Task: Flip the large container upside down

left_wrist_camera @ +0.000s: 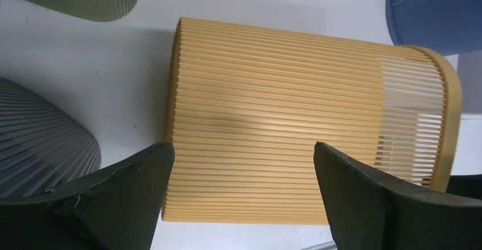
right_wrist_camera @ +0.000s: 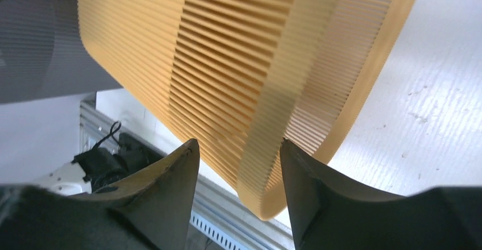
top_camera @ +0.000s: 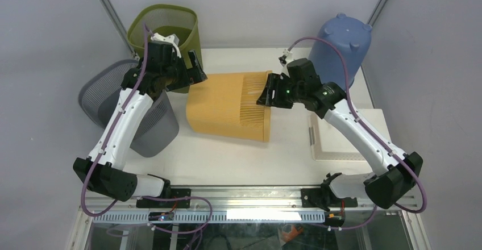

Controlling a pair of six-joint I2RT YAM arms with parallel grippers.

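The yellow basket (top_camera: 227,105) lies on its side mid-table (top_camera: 239,159), mouth toward the right hand (right_wrist_camera: 239,145), whose fingers straddle the rim; I cannot tell whether they pinch it. The left hand (left_wrist_camera: 243,150) is spread wide at the basket's base, gripping nothing.

Quick headcount from where I'm sitting: four bins total. That's one yellow slatted plastic bin (top_camera: 227,107), one olive-green mesh bin (top_camera: 182,20), one grey mesh bin (top_camera: 162,128) and one blue plastic tub (top_camera: 341,48). Plus one flat white ribbed tray (top_camera: 329,145).
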